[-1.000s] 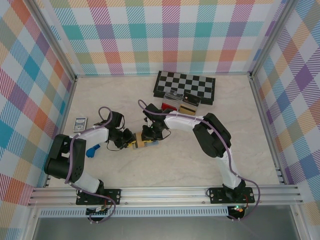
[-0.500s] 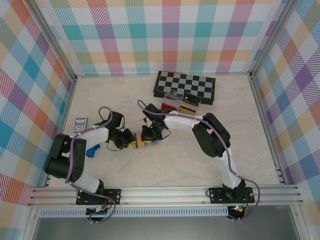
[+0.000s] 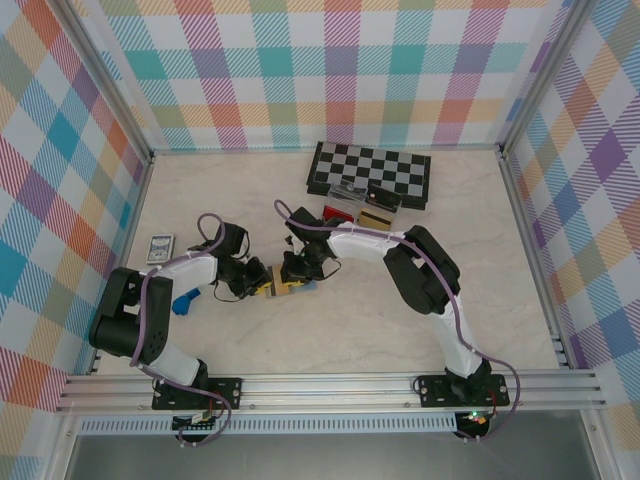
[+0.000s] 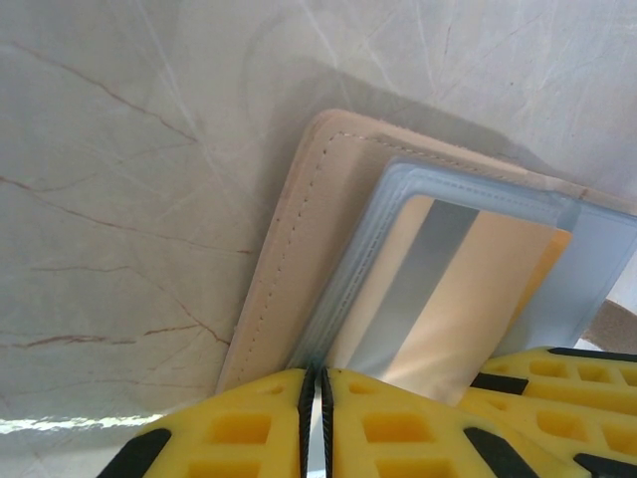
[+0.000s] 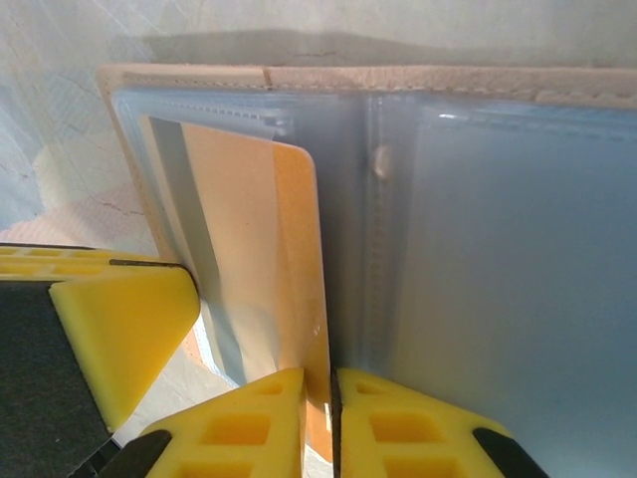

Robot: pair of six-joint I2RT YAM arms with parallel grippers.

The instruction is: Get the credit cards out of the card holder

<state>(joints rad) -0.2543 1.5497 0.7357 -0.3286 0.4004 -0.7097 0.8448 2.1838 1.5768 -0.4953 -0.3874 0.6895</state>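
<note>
The card holder (image 3: 288, 289) lies open on the table between my two arms, light blue panels (image 5: 498, 249) with pale tan edging (image 4: 299, 229). An orange-tan credit card (image 4: 478, 289) with a grey stripe sits in its left pocket and sticks partly out (image 5: 249, 219). My left gripper (image 4: 317, 376) is shut on the edge of that pocket's clear sleeve. My right gripper (image 5: 331, 376) is shut on the card's free edge. In the top view the left gripper (image 3: 262, 282) and the right gripper (image 3: 293, 273) nearly touch over the holder.
A chessboard (image 3: 370, 172) lies at the back, with a clear tray (image 3: 360, 210) of red and tan contents just in front of it. A blue-patterned playing-card box (image 3: 160, 247) sits at the left. A small blue object (image 3: 185, 300) lies beside my left arm.
</note>
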